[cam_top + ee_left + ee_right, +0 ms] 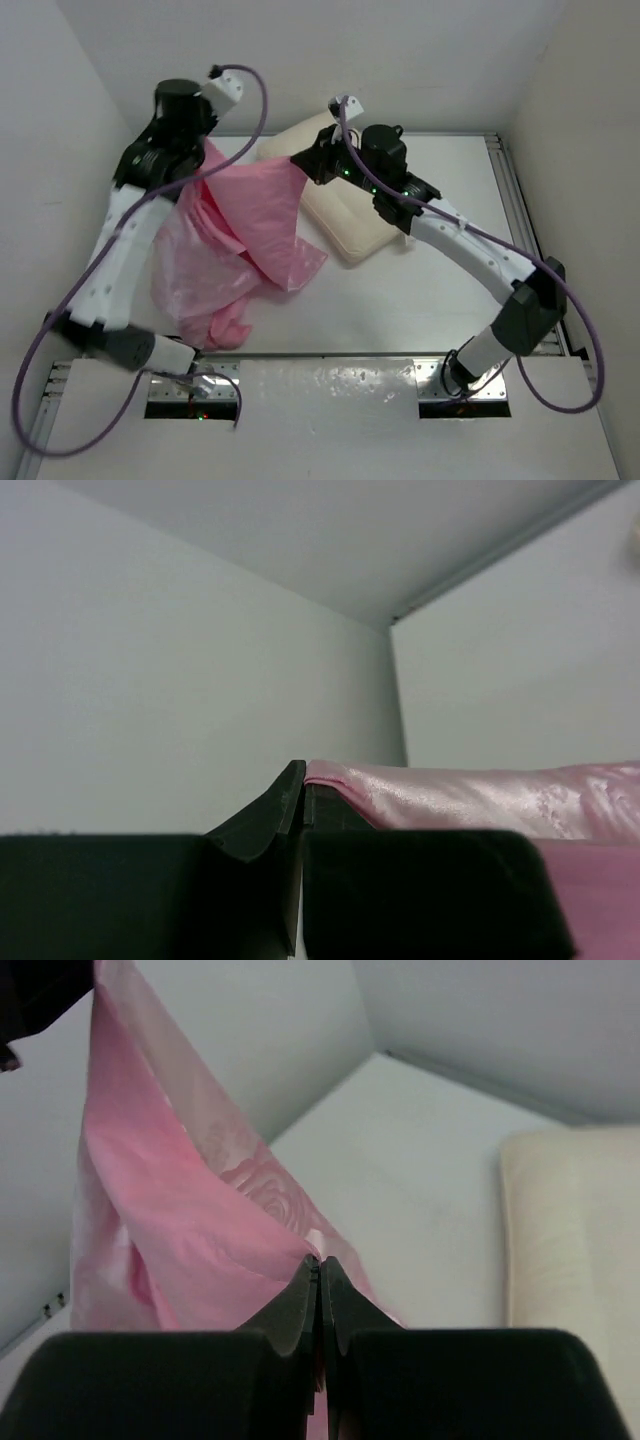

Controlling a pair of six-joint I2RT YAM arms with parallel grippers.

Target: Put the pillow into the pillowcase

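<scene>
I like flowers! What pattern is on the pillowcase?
The shiny pink pillowcase has faint rose-like swirls, clearest in the right wrist view.

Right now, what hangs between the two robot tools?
The thin shiny pink fabric pillowcase spans from the left tool to the right tool, both pinching it; the top external view shows this.

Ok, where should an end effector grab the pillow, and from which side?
I'd take the pillow by its near corner, coming in low from the front right. It lies flat, so only its rim looks thin enough to pinch, and that corner is bare while the hanging pillowcase screens the left side.
</scene>
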